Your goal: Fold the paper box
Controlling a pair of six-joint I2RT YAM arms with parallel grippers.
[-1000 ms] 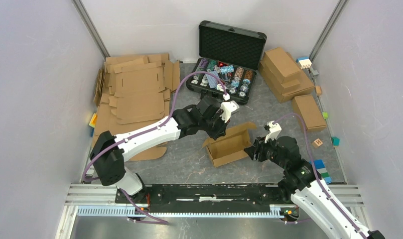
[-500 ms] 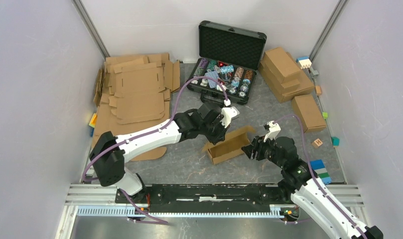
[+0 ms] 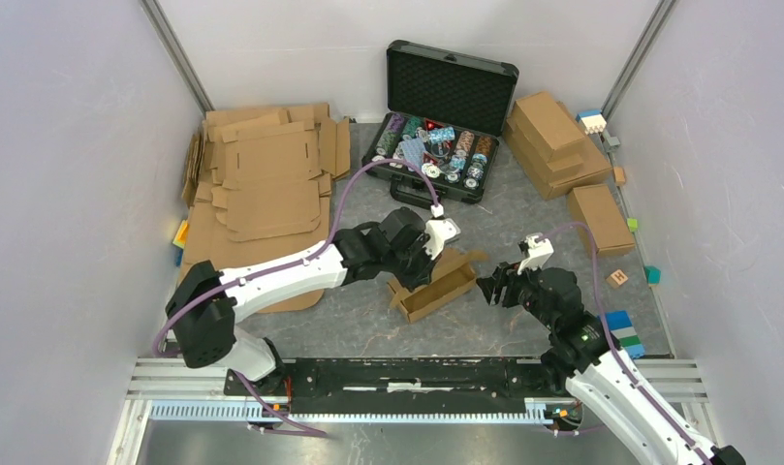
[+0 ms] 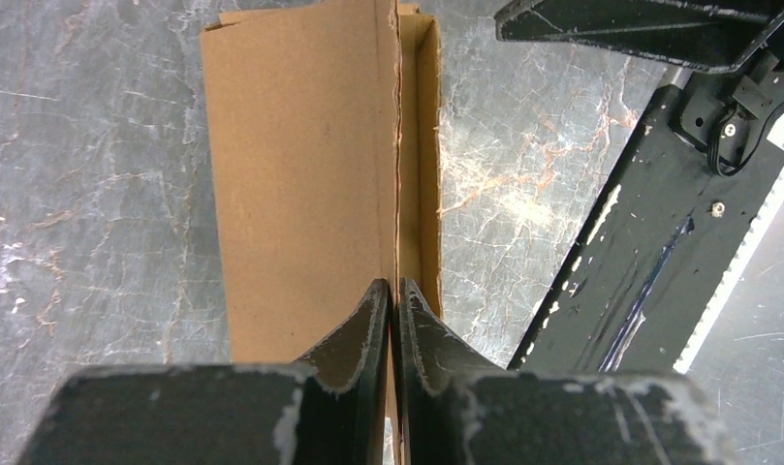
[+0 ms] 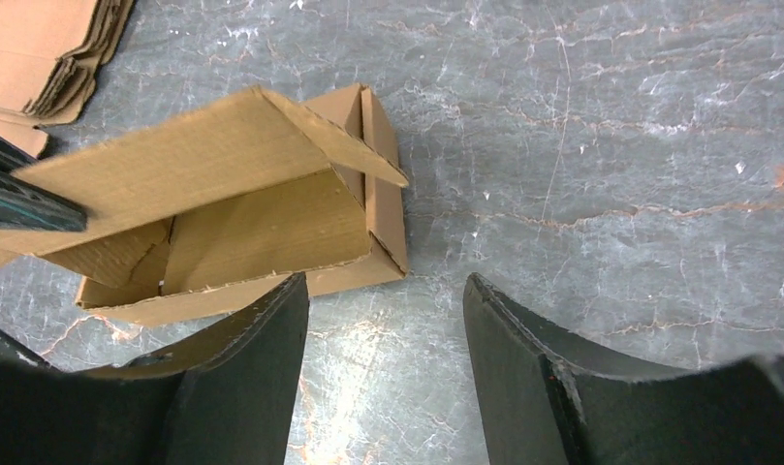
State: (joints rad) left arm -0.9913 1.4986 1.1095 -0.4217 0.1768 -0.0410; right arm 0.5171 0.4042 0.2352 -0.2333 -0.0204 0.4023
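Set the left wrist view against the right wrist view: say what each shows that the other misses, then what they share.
Only the left wrist view: the black base rail. Only the right wrist view: the right hand open and holding nothing, the box's hollow inside, and the stack of flat cardboard sheets. Both: the paper box, the left hand's fingers on a panel of it, and the grey marbled table.

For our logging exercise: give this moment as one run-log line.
left gripper: shut on paper box | right gripper: open, empty | lid: partly closed
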